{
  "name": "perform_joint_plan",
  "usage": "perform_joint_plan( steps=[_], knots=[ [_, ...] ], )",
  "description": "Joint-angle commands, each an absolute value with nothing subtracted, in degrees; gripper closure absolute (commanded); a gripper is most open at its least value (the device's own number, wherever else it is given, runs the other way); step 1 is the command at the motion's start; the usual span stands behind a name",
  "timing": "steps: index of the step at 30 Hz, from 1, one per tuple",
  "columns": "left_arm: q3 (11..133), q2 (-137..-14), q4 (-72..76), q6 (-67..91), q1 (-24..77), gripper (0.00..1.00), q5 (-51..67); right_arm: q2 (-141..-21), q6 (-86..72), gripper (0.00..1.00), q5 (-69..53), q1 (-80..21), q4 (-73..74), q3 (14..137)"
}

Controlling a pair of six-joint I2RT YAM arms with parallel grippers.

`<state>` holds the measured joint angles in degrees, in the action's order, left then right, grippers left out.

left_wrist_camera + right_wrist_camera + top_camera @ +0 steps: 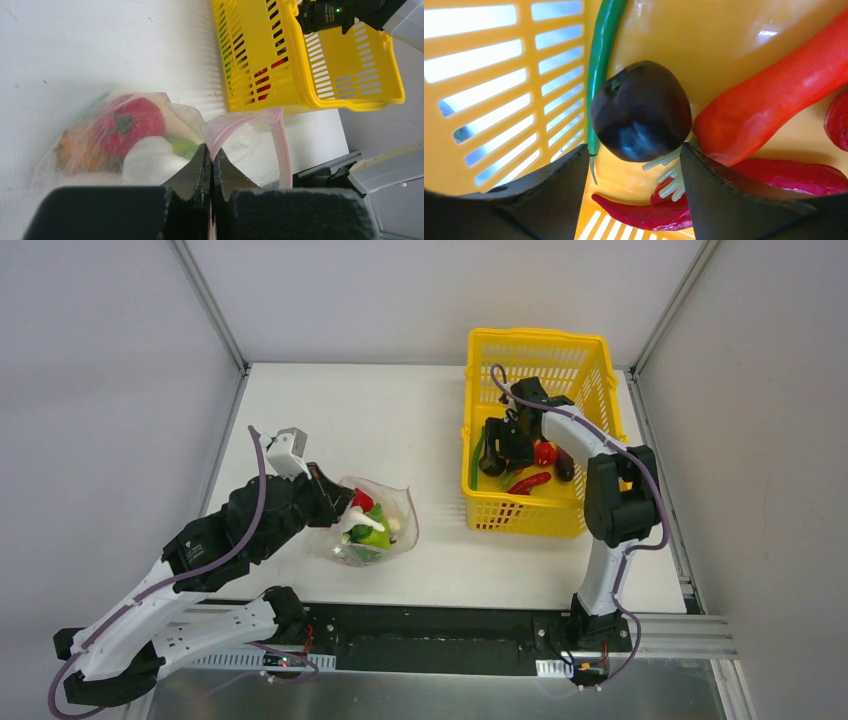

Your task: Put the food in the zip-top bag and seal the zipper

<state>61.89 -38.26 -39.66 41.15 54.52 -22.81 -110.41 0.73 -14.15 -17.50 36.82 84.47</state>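
Observation:
The clear zip-top bag (385, 530) lies on the table left of centre, holding food: a red piece (129, 125), a white radish (150, 157) and green pieces (370, 537). My left gripper (211, 157) is shut on the bag's mouth edge, where the pink zipper (282, 145) curves away to the right. My right gripper (634, 150) is down inside the yellow basket (520, 520), open. A dark rounded piece (641, 110) sits just at its fingertips, with a gap on each side. A long orange-red piece (774, 90), a green pod (604, 50) and a red chili (659, 210) lie around it.
The basket's slotted wall (474, 100) stands close to the left finger of the right gripper. In the top view the basket sits at the back right of the white table (400, 420), with the bag near the front left. Grey walls enclose the table.

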Motion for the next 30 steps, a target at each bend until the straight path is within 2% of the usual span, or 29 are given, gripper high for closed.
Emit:
perform_joint_plan(
  steps=[1, 4, 15, 24, 25, 27, 30],
  knots=[
    [61.6, -38.6, -36.6, 41.8, 54.4, 1.0, -22.7, -109.7, 1.8, 0.35, -15.6, -17.7, 38.8, 84.5],
    [61.6, -38.6, -36.6, 41.9, 54.4, 1.0, -22.6, -110.0, 1.2, 0.37, -13.8, -17.7, 37.6, 84.2],
    [61.1, -37.7, -36.8, 42.2, 54.4, 1.0, -22.9, -103.1, -1.8, 0.62, -12.3, -17.7, 33.4, 81.5],
    [61.8, -38.5, -36.9, 41.7, 54.4, 1.0, -22.2, -92.6, -7.1, 0.65, -9.2, -17.5, 25.4, 75.4],
    [61.7, -38.4, -36.9, 41.7, 54.4, 1.0, -22.3, -92.2, -7.3, 0.64, -9.5, -17.5, 24.7, 74.7],
    [61.8, -38.4, -36.9, 41.5, 54.4, 1.0, -22.3, -93.3, -6.8, 0.48, -10.8, -17.5, 24.8, 74.7],
    [62.1, -38.5, -37.1, 41.4, 54.4, 1.0, -22.4, -97.3, -4.1, 0.33, -14.2, -17.6, 28.2, 77.9]
  ],
)
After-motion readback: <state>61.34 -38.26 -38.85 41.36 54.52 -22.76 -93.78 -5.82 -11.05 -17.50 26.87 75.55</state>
